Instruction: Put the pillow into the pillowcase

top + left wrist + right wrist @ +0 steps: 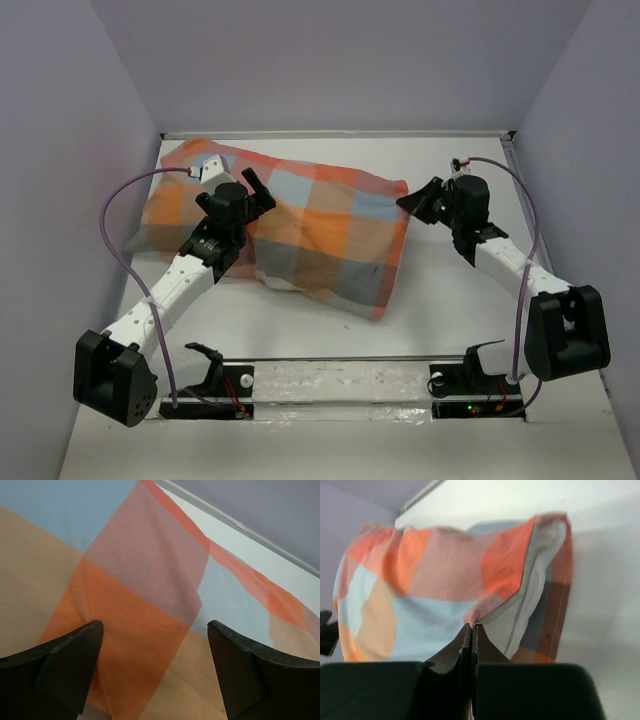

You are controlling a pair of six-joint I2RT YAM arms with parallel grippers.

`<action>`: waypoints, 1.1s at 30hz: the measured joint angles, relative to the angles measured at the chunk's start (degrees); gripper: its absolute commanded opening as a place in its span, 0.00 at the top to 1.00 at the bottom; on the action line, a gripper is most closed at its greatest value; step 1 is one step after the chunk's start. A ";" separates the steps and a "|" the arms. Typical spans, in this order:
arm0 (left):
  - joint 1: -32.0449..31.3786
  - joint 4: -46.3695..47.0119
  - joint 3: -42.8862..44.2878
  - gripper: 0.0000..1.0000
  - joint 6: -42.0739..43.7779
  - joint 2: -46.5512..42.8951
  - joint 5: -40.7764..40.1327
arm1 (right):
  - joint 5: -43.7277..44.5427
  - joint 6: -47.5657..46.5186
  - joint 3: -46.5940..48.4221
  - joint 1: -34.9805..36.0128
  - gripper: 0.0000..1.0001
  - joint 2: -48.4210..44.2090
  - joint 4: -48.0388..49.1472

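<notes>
The checked pillowcase (320, 235) lies plump across the back of the table, stretching from the far left corner toward the middle right. My left gripper (260, 190) hovers just above its upper left part, jaws open wide over orange and peach checks (135, 580), nothing between them (155, 630). My right gripper (408, 203) is at the case's right end, shut on the puckered hem of the pillowcase (420, 590), fingertips together (471, 627). In that open end a pale strip of the white pillow (540, 575) shows; the case hides the remainder of the pillow.
The white table (450, 300) is boxed in by lilac walls at left, right and back, with a raised ledge (340, 133) along the far edge. A clear strip (340, 385) runs between the two arm bases at the near edge.
</notes>
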 measured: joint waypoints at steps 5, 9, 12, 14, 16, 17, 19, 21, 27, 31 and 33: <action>1.27 0.35 -0.90 0.01 -0.04 1.55 1.66 | 7.37 -3.80 4.04 -3.06 1.00 0.28 1.03; 0.50 1.55 -2.75 0.01 0.20 1.25 2.91 | 12.35 -8.07 7.06 -5.88 1.00 0.37 1.11; -2.14 1.86 -4.35 0.01 0.39 1.09 2.99 | 16.41 -11.26 8.90 -7.45 1.00 1.14 1.09; -4.68 2.01 -5.03 0.01 0.39 1.09 2.89 | 18.69 -12.87 9.64 -8.37 1.00 2.03 1.09; -8.46 1.88 -5.49 0.01 0.33 1.09 2.64 | 20.79 -13.97 9.84 -9.09 1.00 2.67 0.90; -10.14 1.81 -5.57 0.01 0.28 1.09 2.71 | 21.81 -14.40 9.92 -9.64 1.00 3.06 0.61; -13.60 1.42 -5.66 0.01 0.22 0.96 2.80 | 24.94 -15.06 10.51 -10.56 1.00 3.45 -1.18; -15.85 0.00 -5.60 0.01 0.28 0.04 3.28 | 27.43 -15.37 12.00 -11.76 0.82 3.45 -3.89; -16.35 -8.33 2.78 0.01 2.86 -6.56 0.44 | 28.52 -15.13 17.42 -16.31 0.33 1.84 -10.45; -14.67 -7.39 10.16 0.01 5.25 -8.33 -1.81 | 22.12 -14.21 20.83 -15.85 0.42 -1.51 -12.90; -11.39 -5.77 10.95 0.01 5.77 -7.96 -0.57 | 18.23 -13.75 20.79 -12.35 0.55 -4.70 -13.46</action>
